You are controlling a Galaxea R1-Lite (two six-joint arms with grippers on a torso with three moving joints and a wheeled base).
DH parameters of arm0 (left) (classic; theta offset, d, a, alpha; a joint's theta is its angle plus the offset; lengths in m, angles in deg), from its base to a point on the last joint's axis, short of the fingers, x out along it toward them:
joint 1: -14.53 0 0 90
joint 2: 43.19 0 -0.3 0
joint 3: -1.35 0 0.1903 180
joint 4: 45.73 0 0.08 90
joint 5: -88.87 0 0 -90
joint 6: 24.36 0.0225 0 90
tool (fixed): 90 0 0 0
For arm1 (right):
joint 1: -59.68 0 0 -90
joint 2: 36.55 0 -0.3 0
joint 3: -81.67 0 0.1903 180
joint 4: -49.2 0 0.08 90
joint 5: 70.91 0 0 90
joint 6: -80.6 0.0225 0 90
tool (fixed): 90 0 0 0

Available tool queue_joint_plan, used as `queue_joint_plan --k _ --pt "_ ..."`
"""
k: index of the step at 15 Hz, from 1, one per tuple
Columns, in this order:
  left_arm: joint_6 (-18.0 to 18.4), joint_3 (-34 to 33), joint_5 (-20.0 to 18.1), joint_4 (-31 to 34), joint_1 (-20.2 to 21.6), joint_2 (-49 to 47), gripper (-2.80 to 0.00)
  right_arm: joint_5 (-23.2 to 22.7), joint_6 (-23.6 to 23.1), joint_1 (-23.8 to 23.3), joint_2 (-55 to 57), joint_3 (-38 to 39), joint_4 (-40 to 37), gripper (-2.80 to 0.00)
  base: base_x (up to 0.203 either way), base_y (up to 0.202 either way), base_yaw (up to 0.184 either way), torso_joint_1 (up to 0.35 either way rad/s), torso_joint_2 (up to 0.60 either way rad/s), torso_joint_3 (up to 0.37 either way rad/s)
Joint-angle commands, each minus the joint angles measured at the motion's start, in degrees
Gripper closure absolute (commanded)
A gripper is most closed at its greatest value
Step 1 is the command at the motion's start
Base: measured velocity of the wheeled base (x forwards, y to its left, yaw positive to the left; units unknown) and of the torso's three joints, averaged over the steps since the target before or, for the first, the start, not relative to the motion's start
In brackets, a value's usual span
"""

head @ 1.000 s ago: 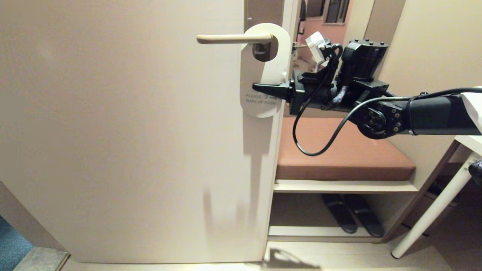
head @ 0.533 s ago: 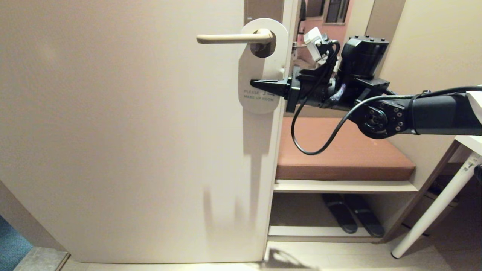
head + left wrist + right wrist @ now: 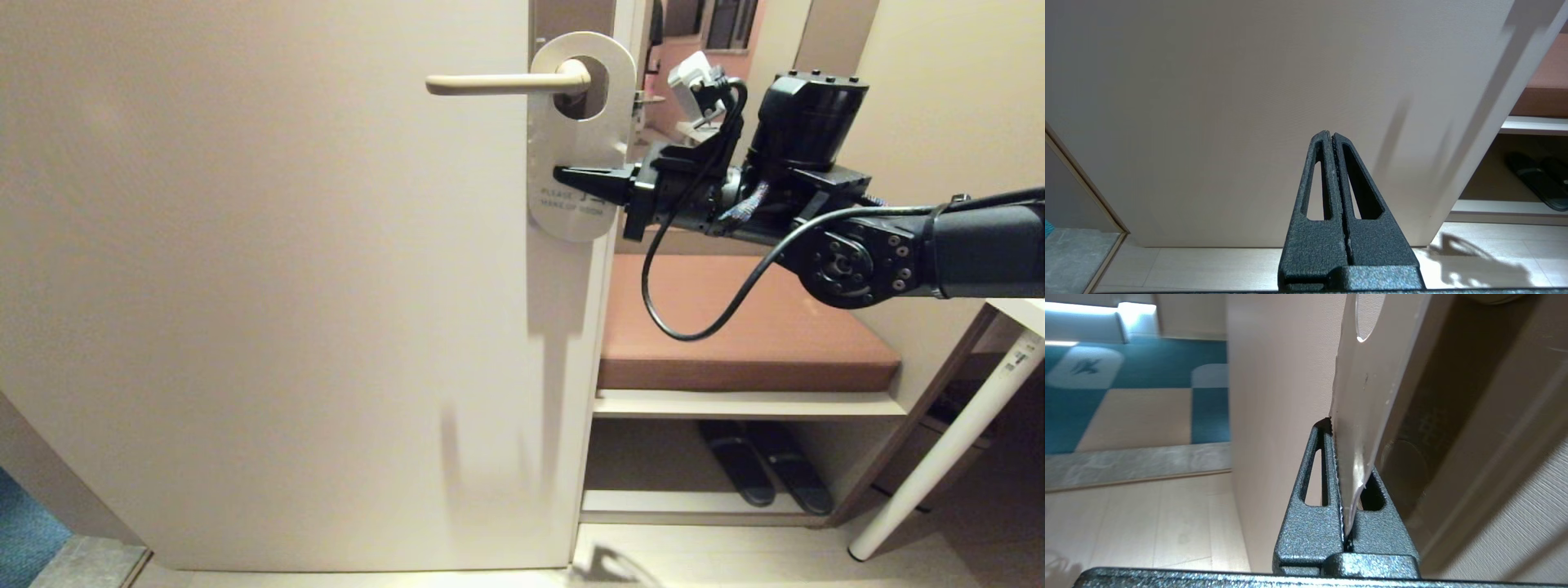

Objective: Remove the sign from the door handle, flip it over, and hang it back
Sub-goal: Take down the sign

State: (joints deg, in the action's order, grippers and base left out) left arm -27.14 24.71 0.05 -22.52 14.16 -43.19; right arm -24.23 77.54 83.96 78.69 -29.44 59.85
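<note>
The right hand (image 3: 571, 177) is pinched tight on the sign (image 3: 581, 131), holding its edge near the middle. The sign's big hole is looped around the door handle (image 3: 506, 82), up at about 12 o'clock from the hand. To do this well, I think the hand should slide the sign toward 9 o'clock, along the lever, keeping it flat so the hole doesn't catch. The left hand (image 3: 1331, 136) is closed and empty, low by the door (image 3: 261, 286).

Door handle (image 3: 498, 82) threading the sign (image 3: 581, 139) hole, door (image 3: 286, 286) close behind, open gap beside door edge
</note>
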Motion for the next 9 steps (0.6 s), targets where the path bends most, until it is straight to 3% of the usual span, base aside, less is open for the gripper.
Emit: queue_joint_plan --k 1,9 --pt "-0.03 0.0 0.05 -0.02 -0.07 -0.09 0.0 0.91 -0.1 0.48 -1.93 1.59 0.18 0.0 0.0 0.0 0.0 0.0 0.0 0.0" --pt "-0.03 0.0 0.05 -0.02 -0.07 -0.09 0.0 14.94 -0.19 6.58 -2.82 3.8 0.27 0.0 0.0 0.0 0.0 0.0 0.0 0.0"
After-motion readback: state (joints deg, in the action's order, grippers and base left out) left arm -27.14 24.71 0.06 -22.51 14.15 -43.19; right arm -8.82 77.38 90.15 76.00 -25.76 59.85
